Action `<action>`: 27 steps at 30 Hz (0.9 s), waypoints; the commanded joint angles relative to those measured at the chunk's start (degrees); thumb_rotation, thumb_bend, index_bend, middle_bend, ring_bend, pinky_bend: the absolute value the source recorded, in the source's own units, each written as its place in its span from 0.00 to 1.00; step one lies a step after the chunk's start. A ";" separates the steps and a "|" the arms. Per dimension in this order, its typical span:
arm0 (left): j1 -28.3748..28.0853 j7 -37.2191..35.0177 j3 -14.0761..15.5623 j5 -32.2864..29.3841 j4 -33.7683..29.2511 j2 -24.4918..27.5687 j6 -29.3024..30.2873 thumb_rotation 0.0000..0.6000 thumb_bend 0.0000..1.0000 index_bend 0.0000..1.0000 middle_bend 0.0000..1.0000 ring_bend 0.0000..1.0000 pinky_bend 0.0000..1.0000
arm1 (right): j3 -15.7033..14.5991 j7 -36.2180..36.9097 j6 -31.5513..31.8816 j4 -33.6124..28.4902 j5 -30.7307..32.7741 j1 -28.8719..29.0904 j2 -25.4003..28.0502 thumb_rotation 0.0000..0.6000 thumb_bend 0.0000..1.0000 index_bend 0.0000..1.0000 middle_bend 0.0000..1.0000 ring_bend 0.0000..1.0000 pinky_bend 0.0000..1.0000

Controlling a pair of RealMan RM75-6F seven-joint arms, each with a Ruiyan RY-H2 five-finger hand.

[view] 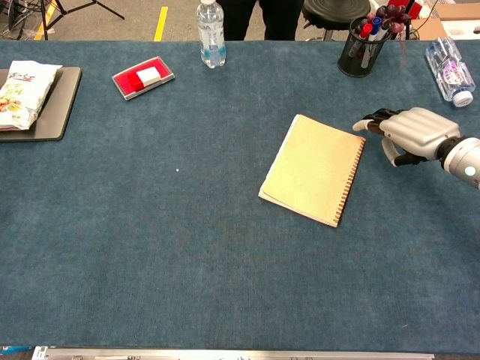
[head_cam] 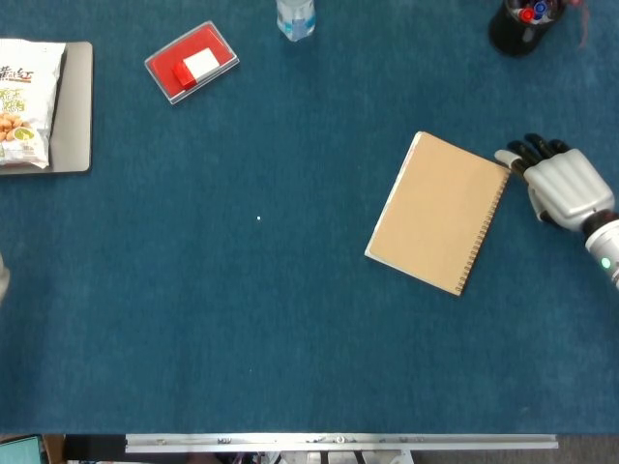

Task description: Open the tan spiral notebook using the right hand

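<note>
The tan spiral notebook (head_cam: pixel 439 212) (view: pixel 313 169) lies closed and flat on the blue table, tilted, with its wire spiral along the right edge. My right hand (head_cam: pixel 559 183) (view: pixel 409 133) hovers just right of the notebook's far right corner, palm down, holding nothing. Its dark fingertips (head_cam: pixel 527 150) (view: pixel 373 119) point left toward the spiral's top end, a small gap away from the cover. A sliver of my left hand is at the head view's left edge.
A black pen cup (view: pixel 358 43) and a lying water bottle (view: pixel 450 70) sit behind the right hand. An upright bottle (view: pixel 211 34) and red box (view: pixel 144 76) stand at the back; a snack bag on a grey tray (view: pixel 56 107) is far left.
</note>
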 commanded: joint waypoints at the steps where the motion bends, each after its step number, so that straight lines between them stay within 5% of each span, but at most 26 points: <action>1: 0.02 -0.03 0.01 0.02 -0.01 0.01 0.02 1.00 0.30 0.66 0.61 0.57 0.72 | -0.07 -0.58 -0.49 -0.30 0.48 0.16 0.00 1.00 0.81 0.14 0.12 0.07 0.20; 17: 0.01 -0.07 -0.03 -0.08 0.09 0.04 -0.07 1.00 0.30 0.66 0.61 0.57 0.72 | -0.94 -0.68 -1.37 -2.87 1.09 0.27 0.99 1.00 0.81 0.14 0.12 0.07 0.20; 27: -0.06 0.12 -0.05 -0.24 0.15 -0.02 -0.29 1.00 0.30 0.66 0.61 0.57 0.72 | -2.46 -1.17 -2.38 -10.41 0.88 0.30 5.51 1.00 0.81 0.14 0.12 0.07 0.20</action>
